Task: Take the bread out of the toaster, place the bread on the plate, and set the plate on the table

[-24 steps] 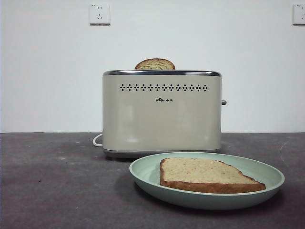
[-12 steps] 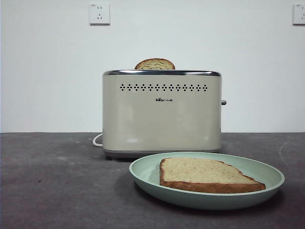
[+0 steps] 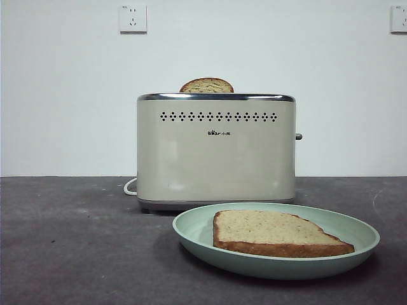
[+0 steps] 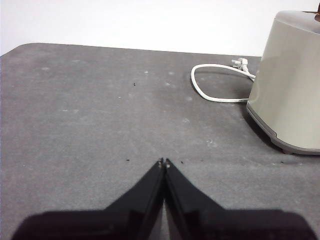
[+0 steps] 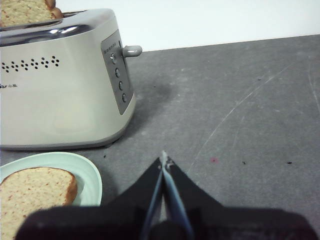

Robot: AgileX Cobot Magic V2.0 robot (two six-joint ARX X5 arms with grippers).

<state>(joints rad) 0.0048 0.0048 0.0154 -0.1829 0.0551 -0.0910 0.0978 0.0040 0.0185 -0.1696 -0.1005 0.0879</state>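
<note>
Left end effector (image 4: 164, 162) and right end effector (image 5: 164, 161) both hover low, jaws pressed together, gripping nothing

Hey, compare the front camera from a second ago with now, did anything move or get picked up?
Nothing visibly changed. The bread lies on the plate in front of the toaster, the second slice stands in the toaster's slot, and the plate rests on the table. Neither end effector shows in the front view; the left end effector and right end effector are shut over bare table.
</note>
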